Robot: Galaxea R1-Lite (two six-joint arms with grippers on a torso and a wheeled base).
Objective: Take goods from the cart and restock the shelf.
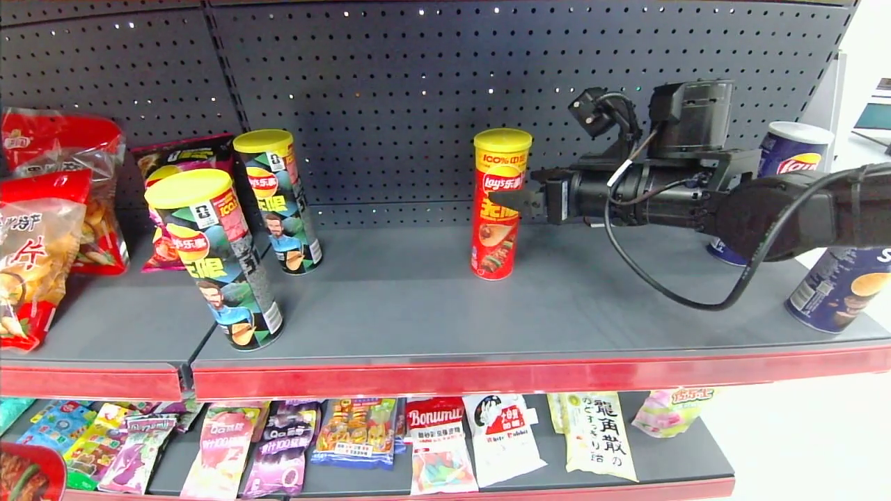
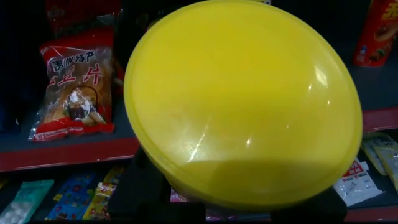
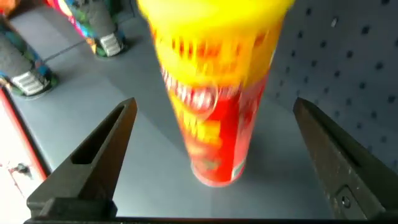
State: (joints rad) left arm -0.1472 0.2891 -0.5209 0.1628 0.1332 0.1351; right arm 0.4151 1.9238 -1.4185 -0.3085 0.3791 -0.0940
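1 red can [image 1: 500,209] stood upright on the upper shelf [image 1: 418,306], about mid-deck, label facing out. The right gripper [image 1: 518,200] lay level at the can's 3 o'clock, at upper-label height. Its jaws were spread wide, with 1 of the fingers [image 3: 99,155] on each side of the can's line. Contact with the can wall could not be confirmed.

Risks noted:
- The can is tall and narrow. Any sideways drift of the arm could catch it with 1 finger and tip it toward 9 o'clock, or roll it off the front lip.
- If the aim is to reposition the can, closing off-centre would push it over rather than grip it.
- 2 blue cans [image 1: 793,153] sat close to the forearm, at the red can's 3 o'clock. A careless retreat could sweep them.
- The cable [image 1: 668,292] hung in a loop low over the deck and could snag.

2 patterned cans [image 1: 275,202] stood well apart at 9 o'clock, so the hazard there was low.

1 yellow-lidded can [image 2: 242,99] sat hard against the left wrist camera. It was most likely gripped.
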